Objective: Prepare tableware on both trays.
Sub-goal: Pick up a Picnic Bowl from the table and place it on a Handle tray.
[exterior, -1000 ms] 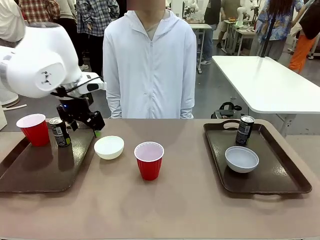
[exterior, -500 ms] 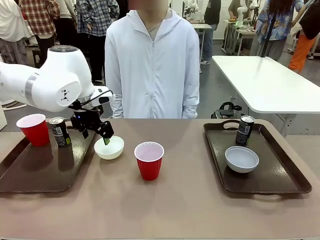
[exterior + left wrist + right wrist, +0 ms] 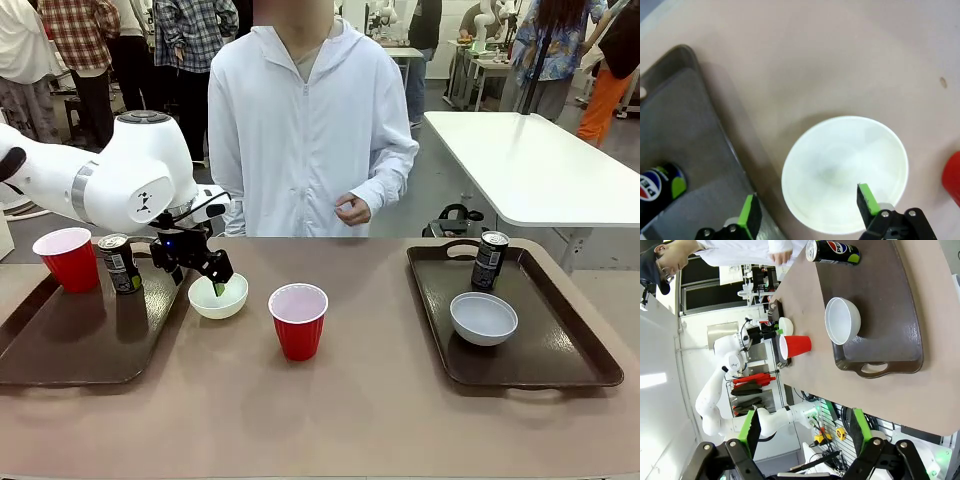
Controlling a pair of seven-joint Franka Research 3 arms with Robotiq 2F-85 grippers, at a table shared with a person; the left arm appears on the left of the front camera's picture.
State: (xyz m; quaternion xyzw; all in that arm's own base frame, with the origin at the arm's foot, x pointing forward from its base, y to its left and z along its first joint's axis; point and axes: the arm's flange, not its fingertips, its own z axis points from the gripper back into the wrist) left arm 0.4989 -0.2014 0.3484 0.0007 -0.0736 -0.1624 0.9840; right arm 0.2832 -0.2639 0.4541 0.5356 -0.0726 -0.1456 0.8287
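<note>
Over on the left, a large dark brown rectangular plastic tray (image 3: 60, 350) is loaded with a red plastic cup (image 3: 68, 258) and a small dark drink can (image 3: 119, 262). Beside its rim, on the surface (image 3: 350, 400), a shallow round white bowl (image 3: 225, 300) is straddled by the left pincer (image 3: 808, 209), jaws apart, one pad (image 3: 866, 197) inside, one outside – likely for a rim grab. A second red cup (image 3: 298, 320) is parked mid-surface. The right tray (image 3: 590, 370) is stocked with another can (image 3: 489, 260) and a pale grey bowl (image 3: 483, 318); the right pincer (image 3: 802, 432) is held apart, empty.

Tan-brown table (image 3: 350, 420) in the foreground; a person in a white zipped hooded jacket (image 3: 305, 140) stands at its far edge. White table (image 3: 540, 170) behind, at right; bystanders (image 3: 195, 30) farther back.
</note>
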